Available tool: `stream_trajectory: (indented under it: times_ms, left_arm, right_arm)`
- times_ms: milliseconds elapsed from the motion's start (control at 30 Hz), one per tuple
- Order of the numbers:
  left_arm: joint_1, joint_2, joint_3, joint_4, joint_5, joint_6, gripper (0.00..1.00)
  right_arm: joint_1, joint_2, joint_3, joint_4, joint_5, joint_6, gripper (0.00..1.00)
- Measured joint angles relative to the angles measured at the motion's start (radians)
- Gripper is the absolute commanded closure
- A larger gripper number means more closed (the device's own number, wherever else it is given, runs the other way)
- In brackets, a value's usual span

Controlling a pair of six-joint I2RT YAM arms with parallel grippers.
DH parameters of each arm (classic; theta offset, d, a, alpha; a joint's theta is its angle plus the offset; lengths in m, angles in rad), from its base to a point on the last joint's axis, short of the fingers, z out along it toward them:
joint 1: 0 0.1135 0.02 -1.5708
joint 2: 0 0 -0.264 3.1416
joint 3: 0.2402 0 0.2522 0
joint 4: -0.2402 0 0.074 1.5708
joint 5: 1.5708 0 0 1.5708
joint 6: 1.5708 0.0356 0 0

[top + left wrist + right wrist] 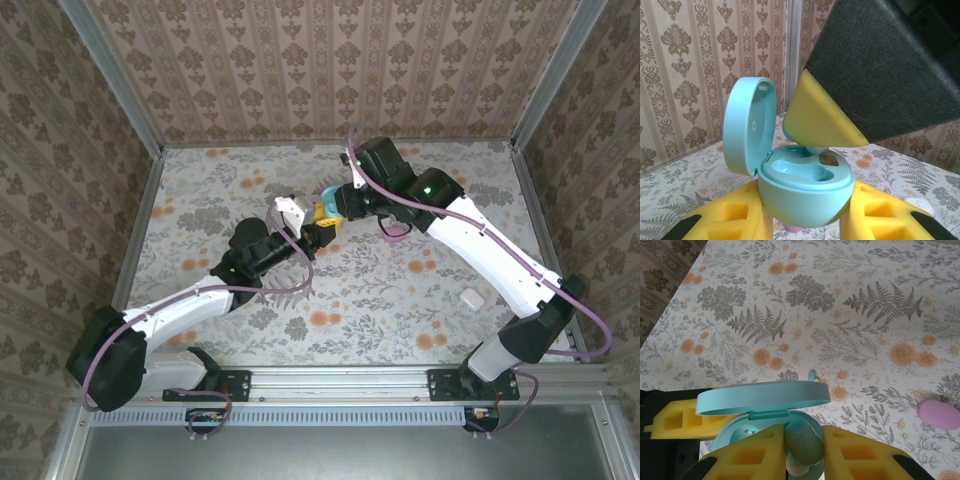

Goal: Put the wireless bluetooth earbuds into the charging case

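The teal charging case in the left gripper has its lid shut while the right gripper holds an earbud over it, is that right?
No, the lid stands open, as the left wrist view shows. Otherwise yes: the left gripper holds the teal charging case, and the right gripper holds a light blue earbud over it.

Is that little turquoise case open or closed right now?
Open. The case has its lid standing up on the hinge, baring the moulded hollows inside, while the right gripper holds an earbud at its opening.
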Motion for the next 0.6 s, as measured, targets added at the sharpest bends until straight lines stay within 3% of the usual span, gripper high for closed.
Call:
stream_trajectory:
  times_ms: [600]
  left_arm:
    - [0.0,0.0,0.001,0.001,0.0,-0.001,0.7]
  right_arm:
    - [0.024,0.0,0.0,0.002,0.055,-0.045,0.78]
